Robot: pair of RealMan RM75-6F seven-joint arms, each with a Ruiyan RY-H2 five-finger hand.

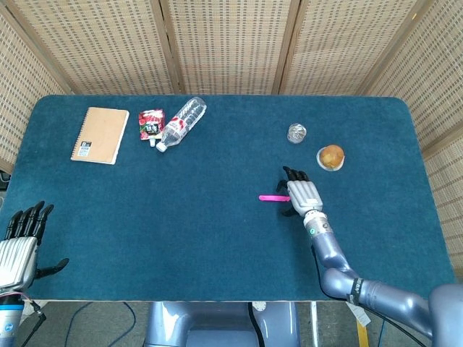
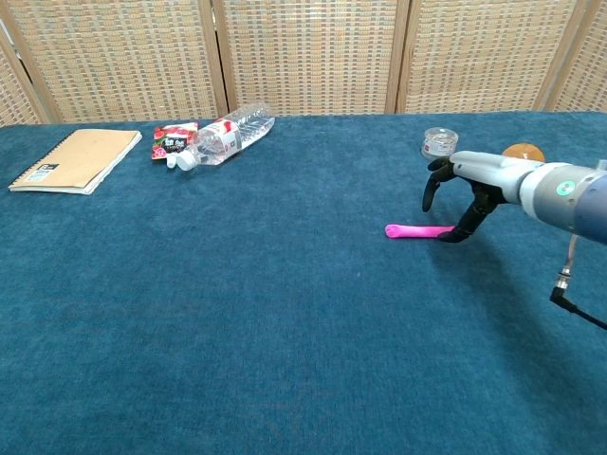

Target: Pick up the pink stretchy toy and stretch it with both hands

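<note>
The pink stretchy toy [image 1: 271,197] [image 2: 413,230] lies flat on the blue table, right of centre. My right hand [image 1: 304,194] [image 2: 465,185] hovers over the toy's right end, palm down and fingers spread, pointing at the cloth. Its thumb reaches down beside that end and covers it in the chest view; nothing is gripped. At the table's near left corner, far from the toy, my left hand [image 1: 22,238] holds nothing and its fingers are apart. The chest view does not show it.
A small clear jar [image 1: 296,133] [image 2: 439,142] and an orange bun [image 1: 330,157] sit just behind the right hand. Far left at the back lie a notebook [image 1: 100,134], a red packet [image 1: 151,123] and a plastic bottle [image 1: 182,123].
</note>
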